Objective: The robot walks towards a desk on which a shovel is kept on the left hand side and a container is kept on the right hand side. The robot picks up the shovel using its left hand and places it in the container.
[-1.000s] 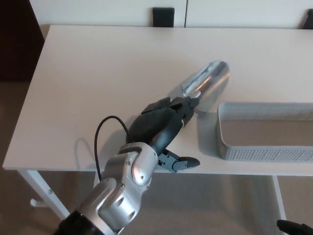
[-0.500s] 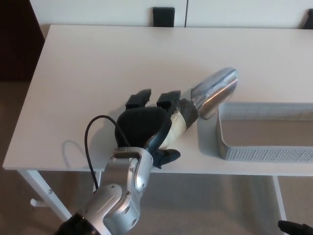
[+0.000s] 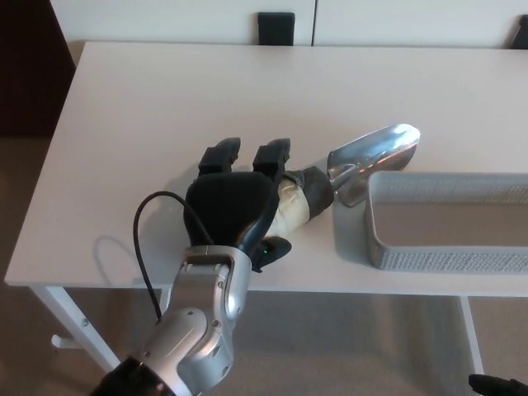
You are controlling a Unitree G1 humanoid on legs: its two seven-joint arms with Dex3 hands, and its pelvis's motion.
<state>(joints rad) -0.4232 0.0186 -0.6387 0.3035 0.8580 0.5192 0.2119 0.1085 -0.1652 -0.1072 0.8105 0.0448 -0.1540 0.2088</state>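
Silver-bladed shovel with pale handle, pointing to two o'clock over container rim — left hand open at handle, fingers not wrapped round it, above counter.

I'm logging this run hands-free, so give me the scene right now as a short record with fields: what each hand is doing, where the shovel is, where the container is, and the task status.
left hand: the left hand is open at the shovel's handle
right hand: only a fingertip in view
shovel: the shovel has its metal blade pointing right, tip by the container's far-left corner
container: the grey container sits on the right of the desk, nothing visible inside
status: shovel not yet held or in the container
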